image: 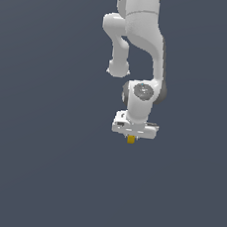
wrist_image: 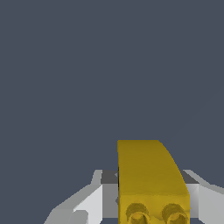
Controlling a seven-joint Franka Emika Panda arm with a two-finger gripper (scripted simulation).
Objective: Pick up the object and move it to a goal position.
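Observation:
The object (image: 131, 139) is a tiny mustard-yellow block that pokes out just below my white gripper (image: 132, 136) in the exterior view. In the wrist view the object (wrist_image: 148, 175) fills the space between my two fingers (wrist_image: 89, 203), with its curved end pointing away and two round studs near the camera. The gripper (wrist_image: 151, 205) is shut on it. The fingers themselves are hidden behind the hand in the exterior view. I cannot tell from these frames how high the object is above the surface.
A plain dark grey-blue surface (image: 39, 167) fills both views. The white arm (image: 139, 38) comes down from the exterior view's top centre. No other objects or markers show.

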